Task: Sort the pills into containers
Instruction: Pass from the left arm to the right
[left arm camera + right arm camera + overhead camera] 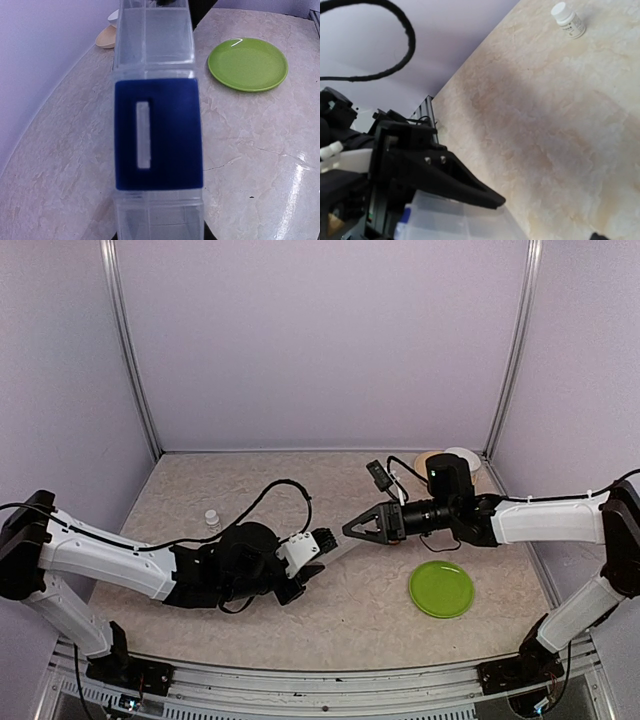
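Gripping the clear pill box [157, 135] above the surface [260, 150] is the left tool [320, 540]; the right tool [352, 527] (jaws spread wide) sits at its right end.

A lab test booth: plain lilac walls [320, 340], aluminium posts [132, 350], marbled tabletop [360, 590].

Clear smooth plastic pill box [155, 45], glossy green plate [247, 64], polished marbled table [260, 165]

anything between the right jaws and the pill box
Nothing visible does. The right gripper, jaws open, sits right at the free end of the pill box; the left gripper grips its other end.
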You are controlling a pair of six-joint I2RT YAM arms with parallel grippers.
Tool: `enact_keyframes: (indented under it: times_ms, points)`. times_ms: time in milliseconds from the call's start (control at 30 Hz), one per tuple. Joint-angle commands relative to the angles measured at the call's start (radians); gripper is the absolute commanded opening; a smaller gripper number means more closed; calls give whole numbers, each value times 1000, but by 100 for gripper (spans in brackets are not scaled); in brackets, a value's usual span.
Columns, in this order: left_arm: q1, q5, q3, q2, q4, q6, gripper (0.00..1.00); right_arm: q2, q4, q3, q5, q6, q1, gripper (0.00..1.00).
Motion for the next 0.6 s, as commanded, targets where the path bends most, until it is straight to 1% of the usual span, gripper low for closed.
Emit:
enact_keyframes:
  times_ms: [0, 100, 333, 400, 467, 567]
  points:
    - [-9, -9, 8, 1, 38, -10, 2, 15, 27, -11, -11, 6, 13, 93]
    - [-11, -10, 6, -1, 42, -9, 2, 18, 33, -13, -15, 10, 15, 90]
    - [-17, -19, 5, 7, 44, -10, 3, 16, 54, -17, -18, 29, 15, 80]
    - [-18, -24, 4, 7, 47, -12, 7, 12, 59, -19, -13, 33, 15, 79]
    - [-19, -26, 3, 7, 46, -11, 13, 9, 60, -19, -4, 36, 15, 77]
    - [-19, -26, 2, 5, 49, -12, 19, 4, 60, -17, 5, 39, 15, 70]
